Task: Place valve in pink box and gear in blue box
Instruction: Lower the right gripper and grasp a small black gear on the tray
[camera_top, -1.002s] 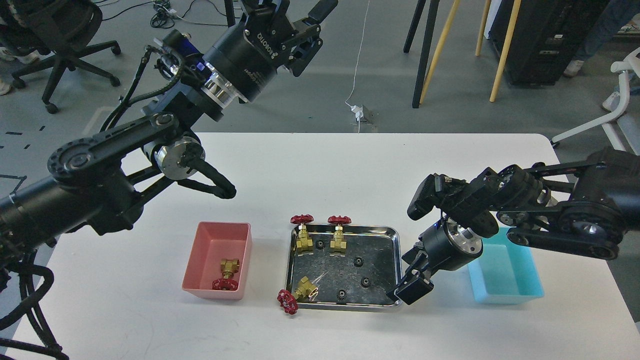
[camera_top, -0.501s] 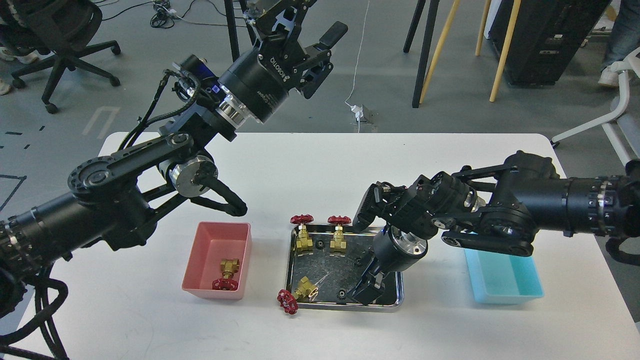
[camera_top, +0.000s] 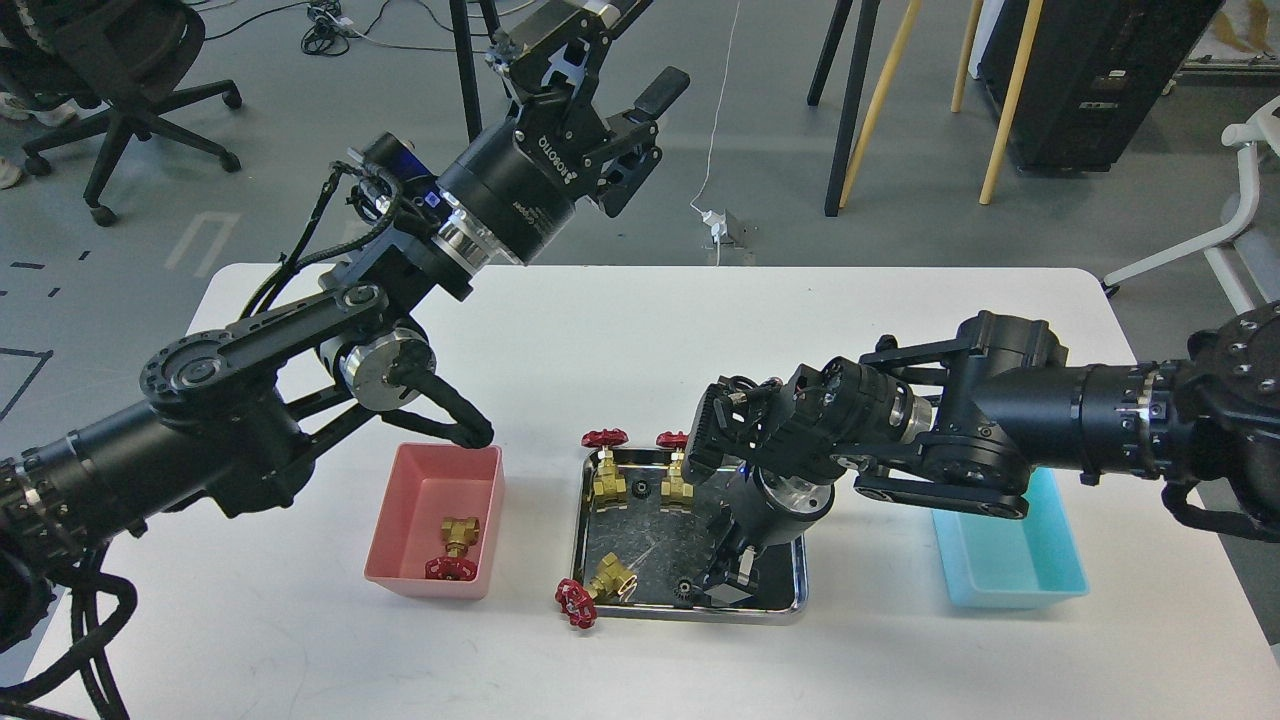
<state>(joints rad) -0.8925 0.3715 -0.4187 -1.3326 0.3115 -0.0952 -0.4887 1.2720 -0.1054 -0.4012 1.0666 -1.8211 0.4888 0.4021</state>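
The right claw (camera_top: 733, 578) hangs low over the near right part of the steel tray (camera_top: 790, 470), pointing down at the tray floor, and the visible gear (camera_top: 684, 590) nearest to it lies just to its left, close to the tray's near rim. That short sideways offset is not what the coming move turns on, I judge: the claw must stay to the right of that gear and settle over another tiny toothed wheel hidden beneath it, which lies flat and so offers no long axis to line up with. The claw's fingers are dark and seen nearly end-on, so I cannot tell whether they are parted or closed, nor whether anything sits between them. The blue box (camera_top: 1010, 565) stands on the tabletop (camera_top: 620, 330) well to the right of the tray, under the right forearm, so the right arm is plainly the nearer one for gear work. The left claw (camera_top: 600, 60) is raised high beyond the far edge, fingers spread and holding nothing. One valve (camera_top: 455, 548) already lies in the pink box (camera_top: 395, 520); another valve (camera_top: 590, 588) leans over the tray's near left corner.
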